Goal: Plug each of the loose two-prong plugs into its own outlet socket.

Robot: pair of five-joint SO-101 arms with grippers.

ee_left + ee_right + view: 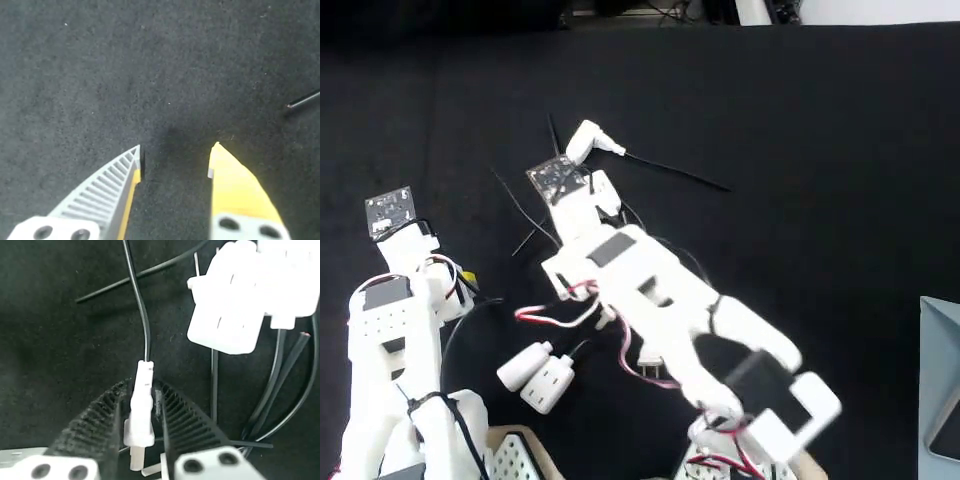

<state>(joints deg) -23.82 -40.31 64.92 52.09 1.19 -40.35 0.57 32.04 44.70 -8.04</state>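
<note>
My right gripper (142, 405) is shut on a white two-prong plug (141, 412). Its prongs point back toward the wrist and its thin black lead (142, 320) runs away from the fingers. Beyond it lie two white outlet sockets (235, 300) side by side, apart from the plug. In the high view the sockets (535, 375) lie by the far end of the right arm, just right of its wrist camera. My left gripper (177, 147) is open over bare black cloth.
Loose black leads (525, 215) cross the cloth left of the right arm, and one lead end (302, 100) shows near the left gripper. A grey bin (940, 380) stands at the right edge. The left arm (390, 310) stands at the front left.
</note>
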